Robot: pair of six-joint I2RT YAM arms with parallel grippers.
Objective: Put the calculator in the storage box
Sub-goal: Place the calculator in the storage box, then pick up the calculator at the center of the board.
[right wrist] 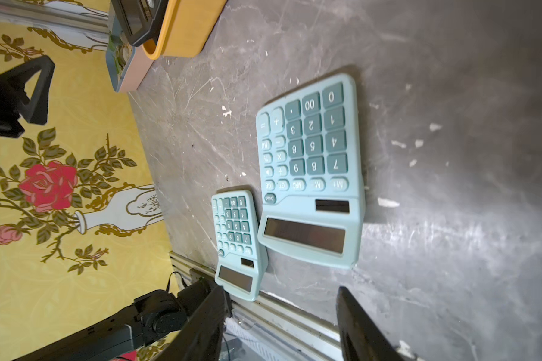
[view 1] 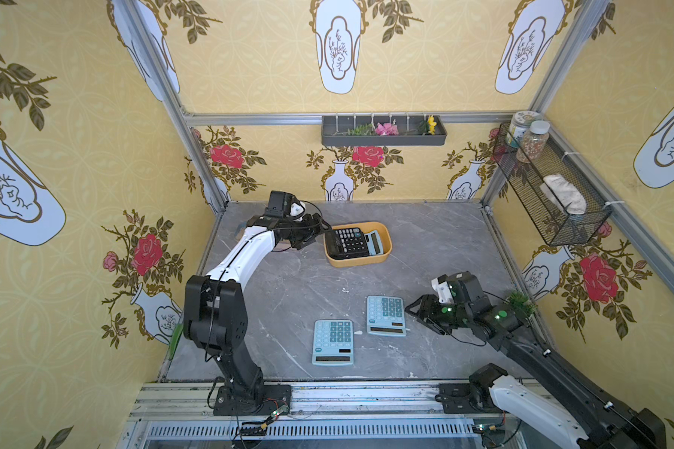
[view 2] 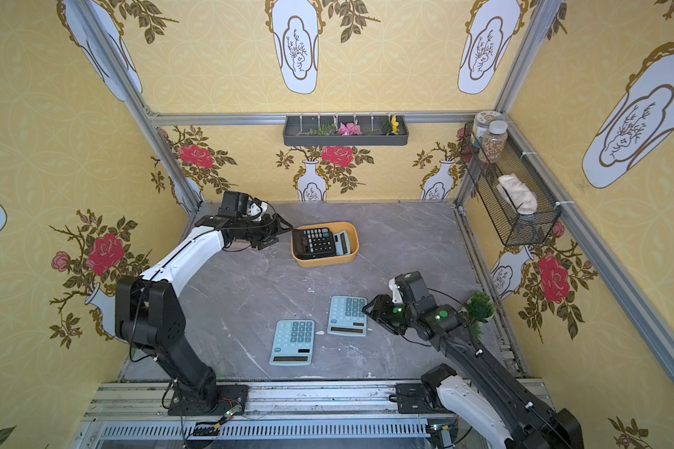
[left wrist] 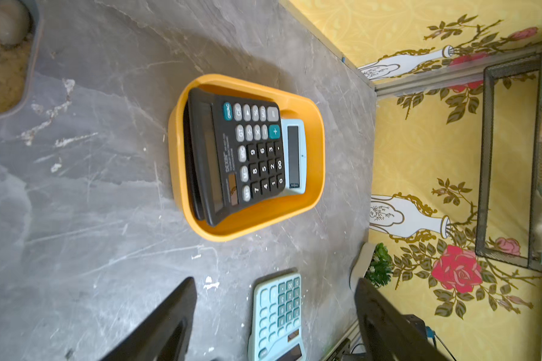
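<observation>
The yellow-orange storage box [view 1: 382, 257] [view 2: 349, 257] stands at the back middle of the table. A black calculator [view 1: 347, 243] [left wrist: 241, 156] lies tilted in it, partly over a light-blue calculator [view 1: 374, 241] [left wrist: 294, 156]. My left gripper [view 1: 319, 235] [view 2: 283, 234] [left wrist: 276, 283] is open just left of the box, holding nothing. Two more light-blue calculators [view 1: 386, 315] [view 1: 332, 342] lie flat near the front, the nearer one [right wrist: 310, 172] large in the right wrist view. My right gripper [view 1: 413, 315] [view 2: 369, 315] [right wrist: 280, 289] is open and empty beside the right-hand one.
A pink-and-blue planter tray [right wrist: 129, 72] [left wrist: 7, 56] sits behind the left arm at the back left. A small potted plant [view 1: 522, 303] stands at the table's right edge behind my right wrist. A wire basket [view 1: 553, 186] hangs on the right wall and a grey tray [view 1: 384, 132] on the back wall.
</observation>
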